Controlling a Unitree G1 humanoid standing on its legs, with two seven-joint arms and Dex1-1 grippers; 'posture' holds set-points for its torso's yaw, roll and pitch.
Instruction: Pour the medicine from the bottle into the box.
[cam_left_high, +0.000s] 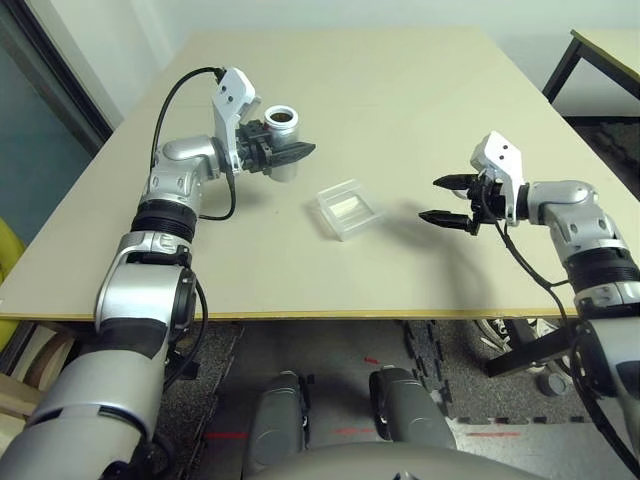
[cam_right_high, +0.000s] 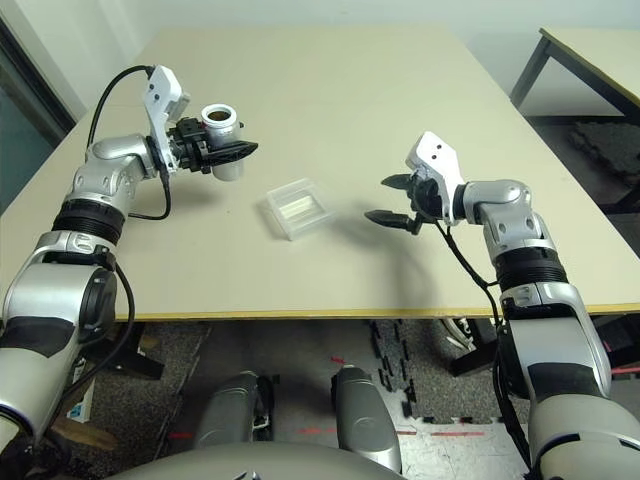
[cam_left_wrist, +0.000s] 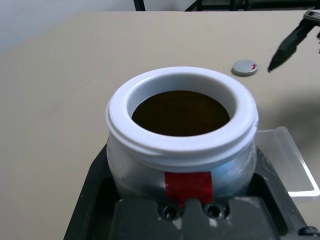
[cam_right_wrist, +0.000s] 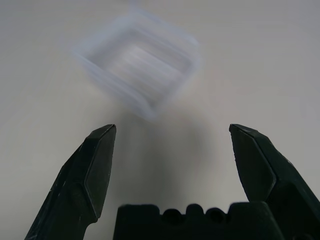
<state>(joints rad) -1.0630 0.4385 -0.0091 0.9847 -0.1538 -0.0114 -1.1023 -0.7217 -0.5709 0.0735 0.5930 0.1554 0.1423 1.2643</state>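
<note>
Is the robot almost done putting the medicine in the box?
Not yet. Done: the cap is off and lies on the table. In hand: the left gripper holds the open bottle upright, lifted beside the box, with brown contents showing inside. The right gripper hangs open and holds nothing. Left: tipping the bottle over the box, where no medicine can be seen yet.

Centre: small shallow clear plastic rectangular box (cam_left_high: 349, 208) alone on bare beige tabletop (cam_left_high: 400, 90) | Left of box: silvery-grey open-mouthed bottle (cam_left_high: 282, 140) clamped aloft in left gripper (cam_left_high: 290, 152) | Right of box: right gripper (cam_left_high: 450, 200), fingers spread, empty, clear gap to box | Right side: flat round grey cap (cam_left_wrist: 245, 67), partly hidden by right gripper.
</note>
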